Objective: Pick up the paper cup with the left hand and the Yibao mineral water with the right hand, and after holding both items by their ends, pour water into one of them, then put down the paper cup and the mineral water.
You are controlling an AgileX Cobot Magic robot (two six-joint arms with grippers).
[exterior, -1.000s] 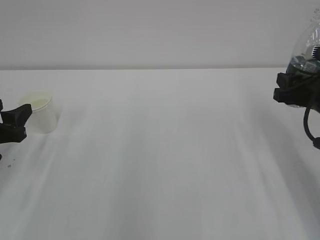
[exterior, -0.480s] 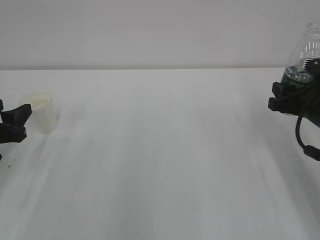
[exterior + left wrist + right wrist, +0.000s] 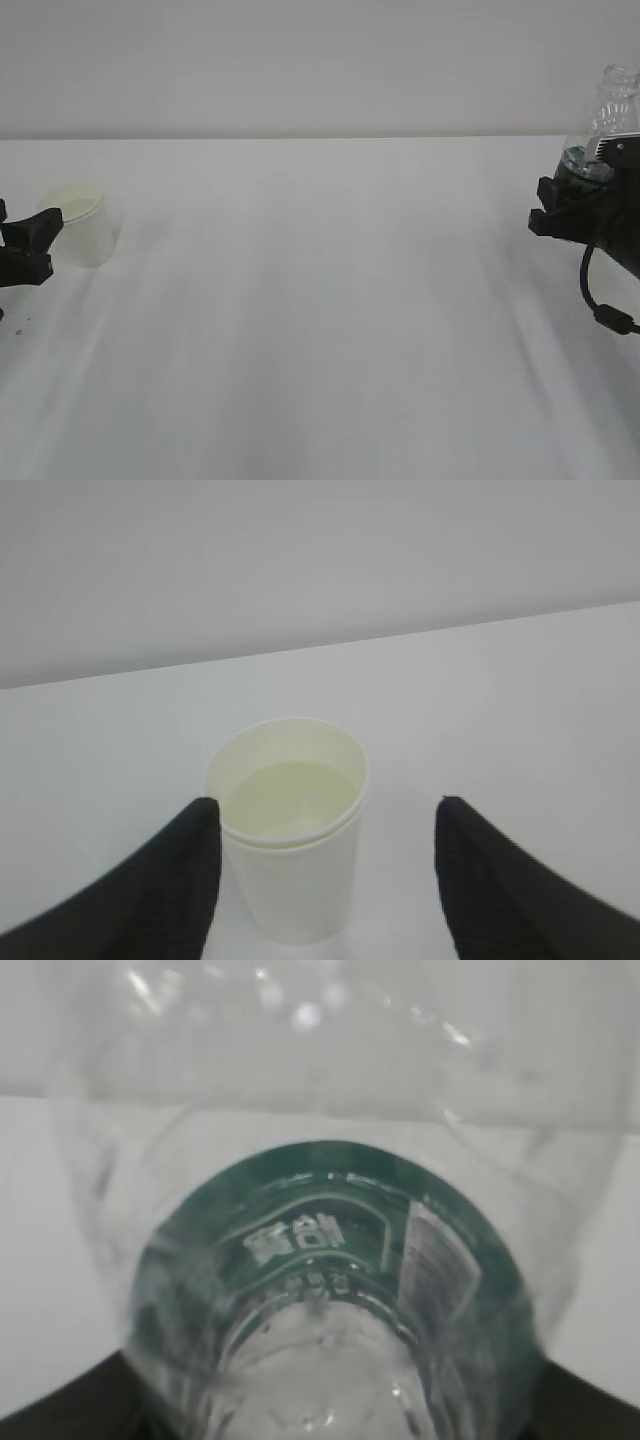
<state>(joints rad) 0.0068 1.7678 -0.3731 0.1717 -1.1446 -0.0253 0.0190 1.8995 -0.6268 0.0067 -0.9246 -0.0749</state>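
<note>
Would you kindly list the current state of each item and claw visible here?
Paper cup: upright on the table, mouth open, some liquid inside, not gripped.
Yibao mineral water: held near its lower end, roughly upright, uncapped.
Left claw: open, jaws either side of the cup; contact unclear.
Right claw: closed on the bottle.
Table: white, bare in the middle.

Matt white paper cup (image 3: 290, 840), glossy clear ribbed plastic mineral water bottle (image 3: 320, 1260), smooth matt white table (image 3: 320, 320)

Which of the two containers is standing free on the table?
The white paper cup stands free between the open left gripper; the clear bottle is clamped by the right gripper.
</note>
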